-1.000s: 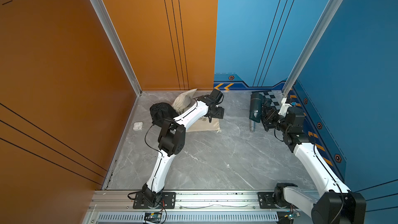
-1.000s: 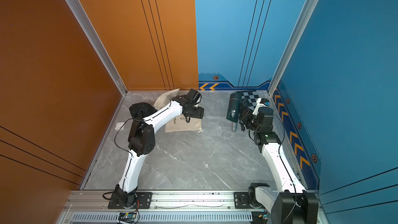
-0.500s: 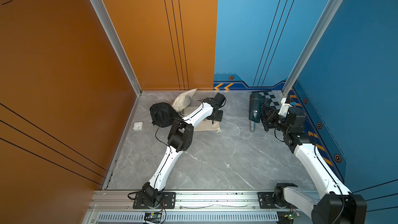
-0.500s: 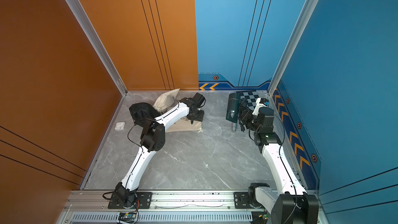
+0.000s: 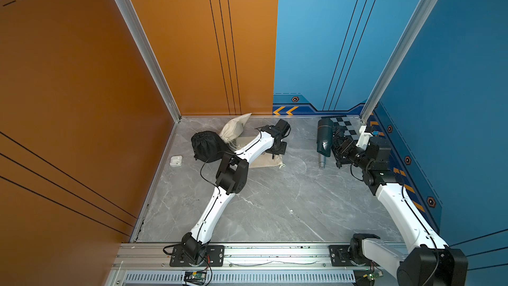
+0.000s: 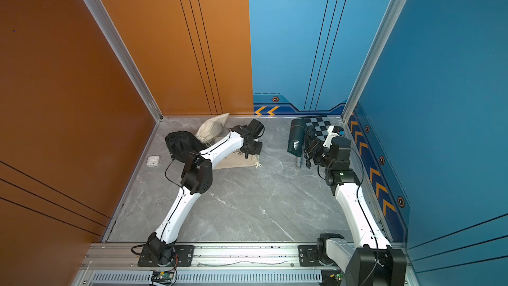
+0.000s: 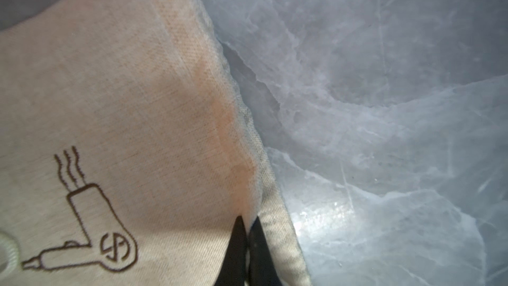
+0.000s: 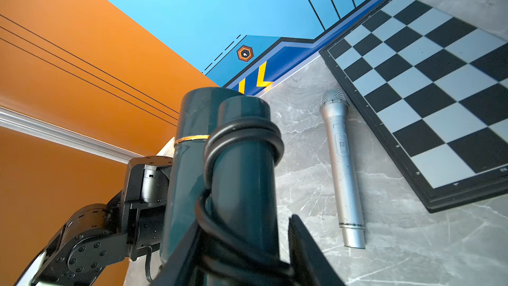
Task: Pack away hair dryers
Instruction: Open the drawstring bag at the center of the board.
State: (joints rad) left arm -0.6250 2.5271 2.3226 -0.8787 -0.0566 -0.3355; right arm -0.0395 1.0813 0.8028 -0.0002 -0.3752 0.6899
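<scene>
Pinching the beige bag (image 7: 123,92) at its hem, our left jaws sit together on cloth; if both layers are caught, we judge the mouth won't open, and cloth may slip. Our right jaws clamp the dark hair dryer (image 8: 242,174), held near the microphone (image 8: 341,160). A second ago the left jaws stood apart.

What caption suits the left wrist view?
Left gripper pinching the hem of a beige bag printed with a hair-dryer drawing.
</scene>
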